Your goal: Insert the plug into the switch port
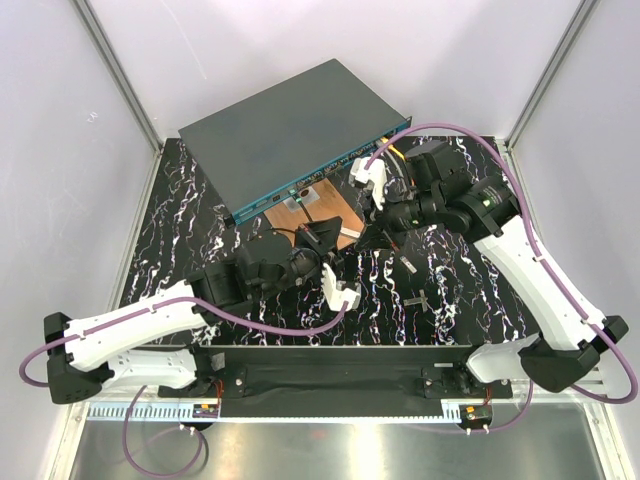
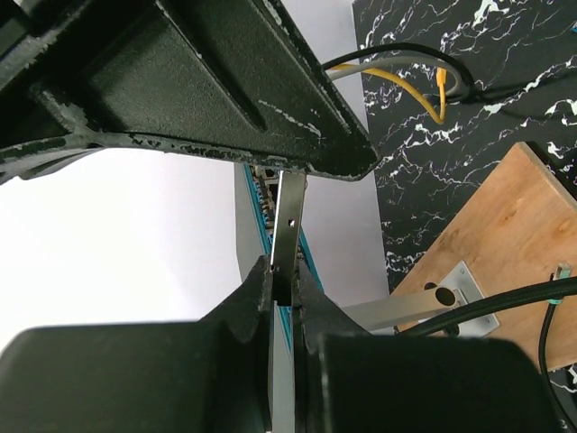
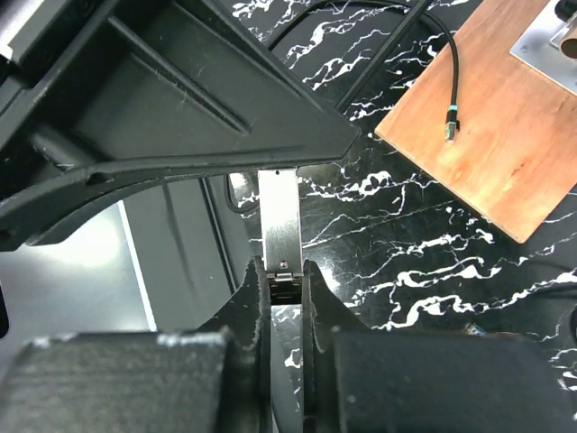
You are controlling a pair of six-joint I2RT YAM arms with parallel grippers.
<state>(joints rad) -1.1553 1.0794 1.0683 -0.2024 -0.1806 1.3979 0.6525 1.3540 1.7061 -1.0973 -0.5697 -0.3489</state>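
The right gripper [image 3: 287, 272] is pinching the silver plug [image 3: 279, 212], which sticks out past the fingertips, seemingly in line with them. The switch [image 1: 290, 125] lies at the back of the table, its teal front face [image 1: 330, 170] running on a slant. The right fingers sit in front of that face, a little right of its middle, so the plug likely needs aiming end-on at a port. The left gripper [image 2: 287, 275], clamped on the other end of the same plug, hangs near the face's middle, about as close
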